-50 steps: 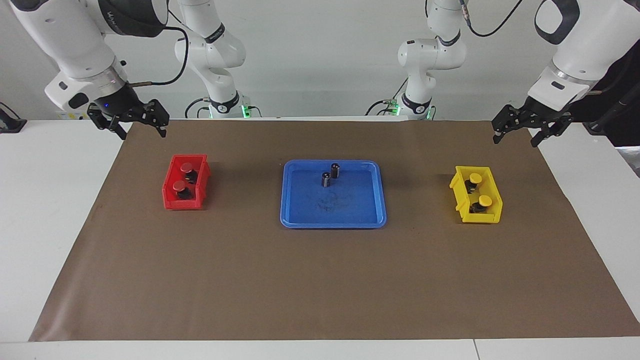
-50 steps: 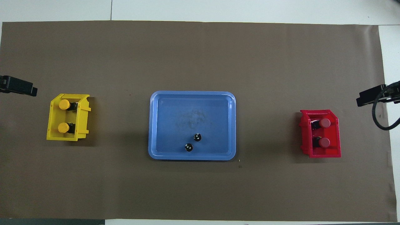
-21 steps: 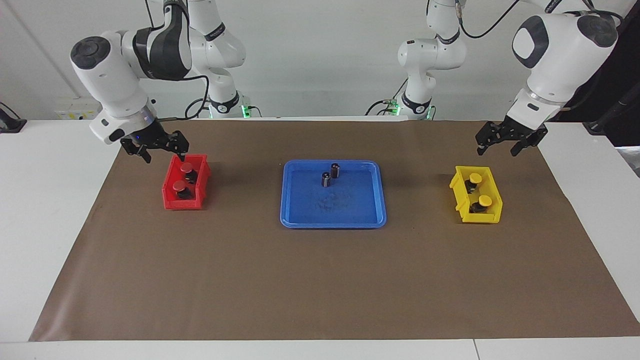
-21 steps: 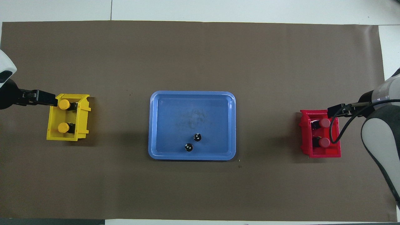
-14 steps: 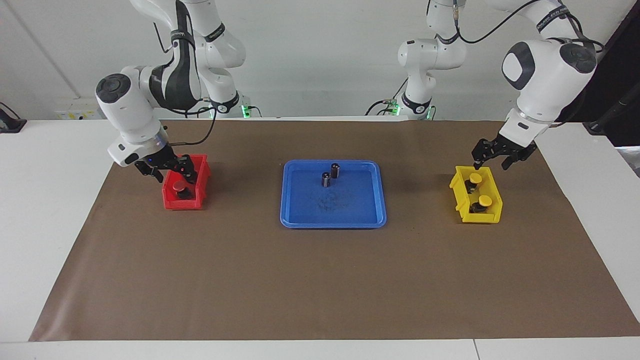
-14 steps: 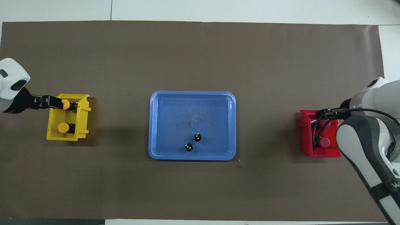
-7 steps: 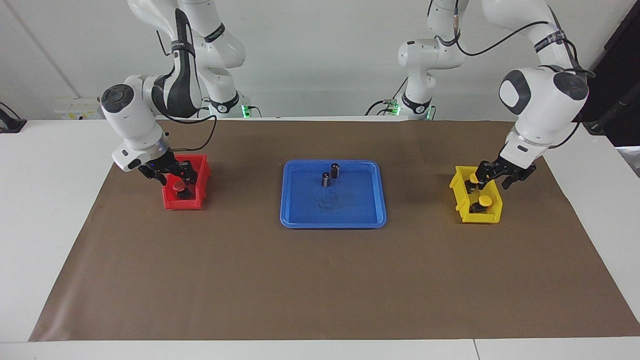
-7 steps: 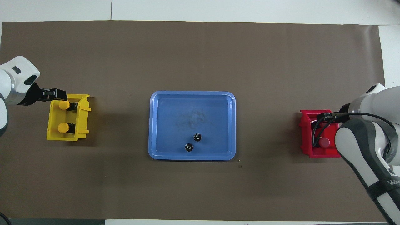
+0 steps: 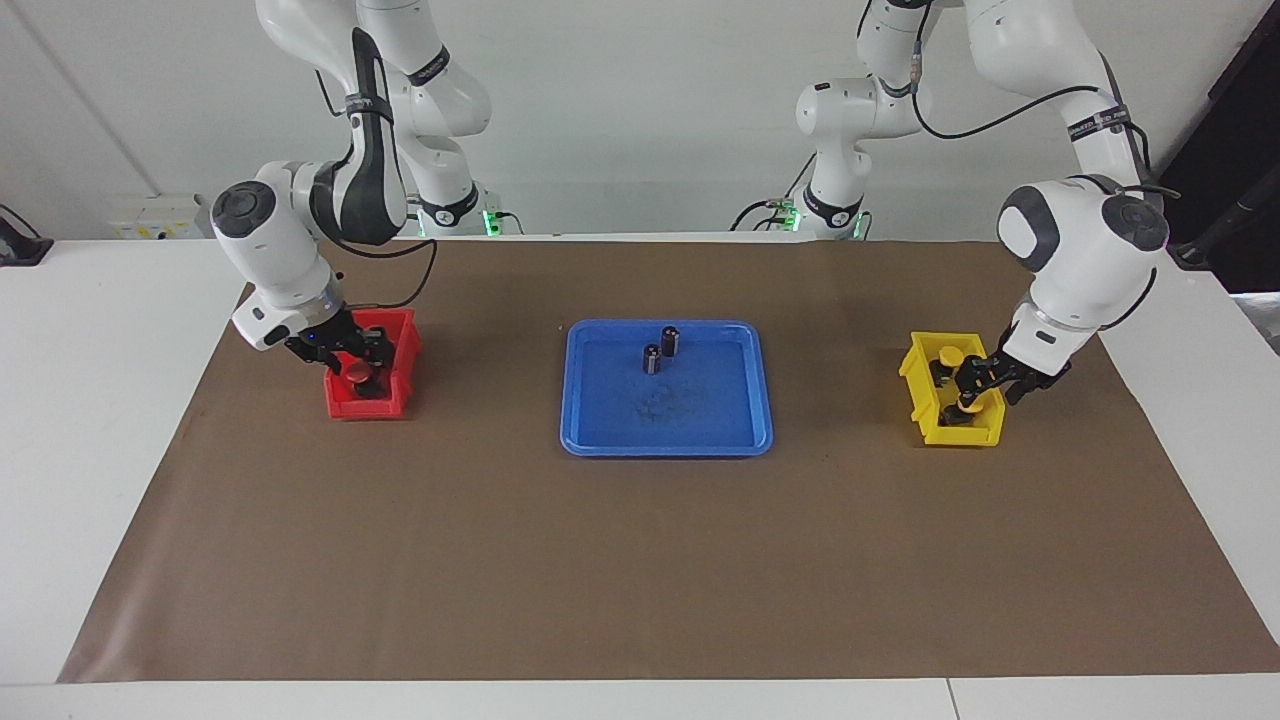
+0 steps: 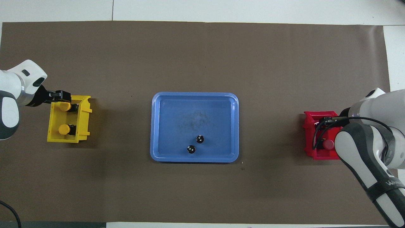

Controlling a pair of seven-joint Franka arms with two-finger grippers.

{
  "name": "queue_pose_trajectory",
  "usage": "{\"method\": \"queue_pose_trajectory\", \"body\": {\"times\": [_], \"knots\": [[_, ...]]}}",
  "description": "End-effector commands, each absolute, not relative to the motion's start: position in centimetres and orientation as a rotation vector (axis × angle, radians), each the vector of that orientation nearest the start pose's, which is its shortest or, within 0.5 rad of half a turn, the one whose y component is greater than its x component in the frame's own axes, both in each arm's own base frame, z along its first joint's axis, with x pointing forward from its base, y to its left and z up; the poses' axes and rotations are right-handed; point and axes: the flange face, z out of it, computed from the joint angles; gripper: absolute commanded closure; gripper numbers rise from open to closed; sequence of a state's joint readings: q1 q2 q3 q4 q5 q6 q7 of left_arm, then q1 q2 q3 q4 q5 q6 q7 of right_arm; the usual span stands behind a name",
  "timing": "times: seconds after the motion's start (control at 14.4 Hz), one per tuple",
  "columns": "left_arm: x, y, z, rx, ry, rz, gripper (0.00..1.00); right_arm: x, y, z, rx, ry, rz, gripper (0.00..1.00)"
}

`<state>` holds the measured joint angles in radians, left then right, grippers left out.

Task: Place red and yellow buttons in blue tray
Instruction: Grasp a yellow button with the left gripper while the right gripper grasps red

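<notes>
With twelve o'clock read as straight away from the robots and the blue tray [image 10: 177, 107] taken as the dial's centre, the tray is lying in the middle of the brown mat [image 10: 202, 190]. No red or yellow button is lying in it. Two dark cylinders [image 10: 199, 138] are standing upright inside it near its six o'clock rim, close to each other but apart.

At nine o'clock, well apart from the tray toward the left arm's end, the yellow bin [image 10: 83, 126] is sitting on the mat. At three o'clock, toward the right arm's end and equally clear of the tray, the red bin [image 10: 308, 148] is sitting.

The nearer yellow button [image 10: 64, 129] is resting at the yellow bin's six o'clock end, uncovered. The nearer red button [image 10: 328, 144] is resting at the red bin's six o'clock end, partly under the right arm as seen from above.

At the twelve o'clock end of the yellow bin, the left gripper [image 9: 978, 390] is reaching down into the bin over the farther yellow button [image 10: 65, 106]. It is spread, and whether it is touching the button cannot be told.

At the twelve o'clock end of the red bin, the right gripper [image 9: 355, 362] is dipping into the bin in the same way. It is spread around the farther red button [image 9: 357, 374], whose cap is showing between the fingers, and contact cannot be told.
</notes>
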<state>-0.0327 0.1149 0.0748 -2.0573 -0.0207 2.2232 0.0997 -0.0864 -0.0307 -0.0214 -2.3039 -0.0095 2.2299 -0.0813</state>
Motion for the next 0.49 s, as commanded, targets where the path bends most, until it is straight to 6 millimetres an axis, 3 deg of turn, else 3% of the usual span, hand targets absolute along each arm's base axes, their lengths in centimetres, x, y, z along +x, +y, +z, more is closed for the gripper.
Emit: {"method": "queue_pose_trajectory", "body": {"times": [0.0,0.28,0.42], "knots": [[56.0,2.5,37.6,-3.147,0.082,-0.086,0.24,49.0,-5.3,34.8,-3.132,0.029,0.032,0.41],[55.8,2.4,37.3,-3.146,0.084,-0.100,0.25,48.5,-5.6,34.4,-3.132,-0.024,0.018,0.41],[55.7,2.2,36.4,-3.147,0.084,-0.079,0.25,48.5,-5.7,34.4,-3.132,-0.036,0.018,0.49]]}}
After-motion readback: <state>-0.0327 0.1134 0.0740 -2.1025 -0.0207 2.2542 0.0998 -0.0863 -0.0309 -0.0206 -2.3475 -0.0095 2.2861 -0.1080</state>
